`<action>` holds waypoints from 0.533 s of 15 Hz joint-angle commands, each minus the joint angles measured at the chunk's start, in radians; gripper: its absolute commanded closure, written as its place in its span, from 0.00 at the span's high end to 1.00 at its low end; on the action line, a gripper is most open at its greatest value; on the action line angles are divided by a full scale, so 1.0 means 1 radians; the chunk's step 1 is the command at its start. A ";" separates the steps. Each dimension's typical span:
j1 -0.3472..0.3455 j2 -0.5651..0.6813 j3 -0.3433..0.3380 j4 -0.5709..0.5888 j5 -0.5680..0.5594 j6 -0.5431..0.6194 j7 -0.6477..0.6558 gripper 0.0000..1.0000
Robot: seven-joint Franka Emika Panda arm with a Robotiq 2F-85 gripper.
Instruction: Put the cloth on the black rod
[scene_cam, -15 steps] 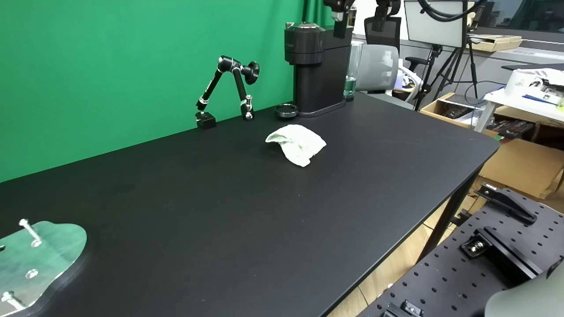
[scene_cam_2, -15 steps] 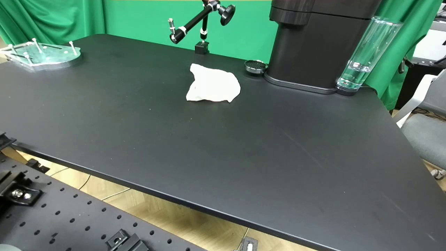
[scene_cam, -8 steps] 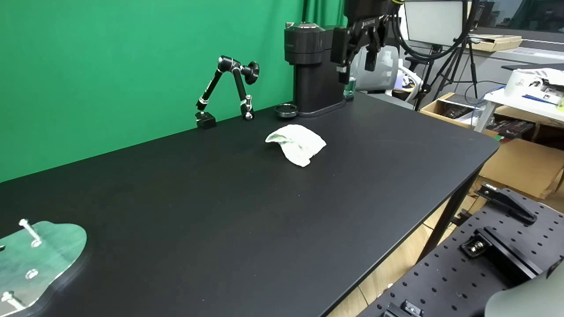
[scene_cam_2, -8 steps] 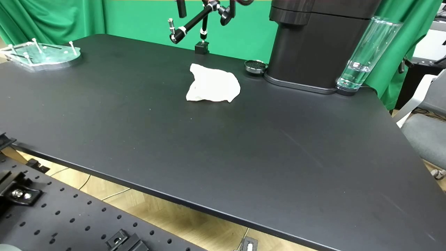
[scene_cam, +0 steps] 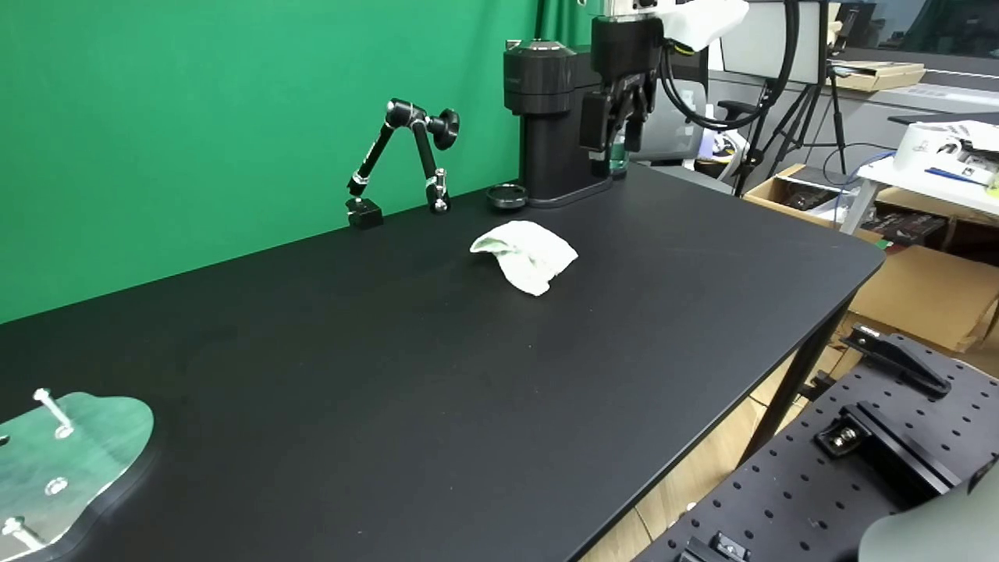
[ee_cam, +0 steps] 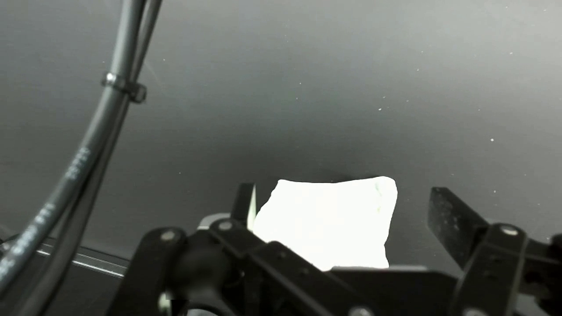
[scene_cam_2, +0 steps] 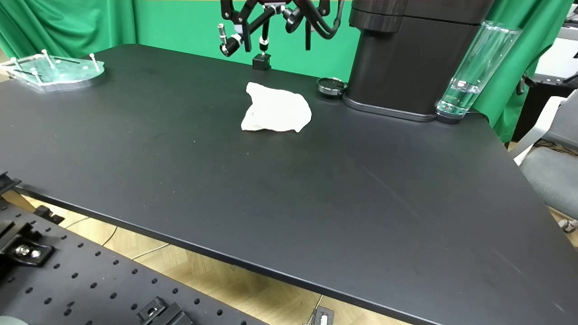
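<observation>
The white cloth [scene_cam: 527, 254] lies crumpled on the black table; it also shows in an exterior view [scene_cam_2: 277, 109] and in the wrist view [ee_cam: 325, 219], where its lower part is hidden by my gripper. The black rod [scene_cam: 425, 152] is part of a jointed arm on a small block by the green backdrop; it also shows in an exterior view [scene_cam_2: 259, 21], partly behind my gripper. My gripper [scene_cam: 616, 156] points down, open and empty, above the table. In the wrist view the cloth shows between the spread fingers [ee_cam: 342, 189]. The gripper also shows in an exterior view [scene_cam_2: 277, 49].
A black coffee machine [scene_cam: 546, 148] with a clear water tank [scene_cam_2: 478, 67] stands near the backdrop. A small round metal dish [scene_cam_2: 332, 86] sits beside it. A clear plate with white pegs [scene_cam: 101, 437] lies at the table's far end. A perforated metal plate [scene_cam: 765, 484] stands beyond the table edge.
My gripper has come down into both exterior views and shifted slightly left in an exterior view. It stays open. The cloth and the rod have not moved.
</observation>
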 commanded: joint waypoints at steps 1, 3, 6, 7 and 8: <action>0.009 0.016 0.001 0.009 -0.022 0.002 0.023 1.00; 0.016 0.048 0.016 0.025 -0.059 0.004 0.046 1.00; 0.028 0.117 0.042 0.051 -0.218 0.061 0.108 1.00; 0.033 0.139 0.046 0.060 -0.275 0.088 0.142 1.00; 0.039 0.161 0.048 0.071 -0.328 0.121 0.180 1.00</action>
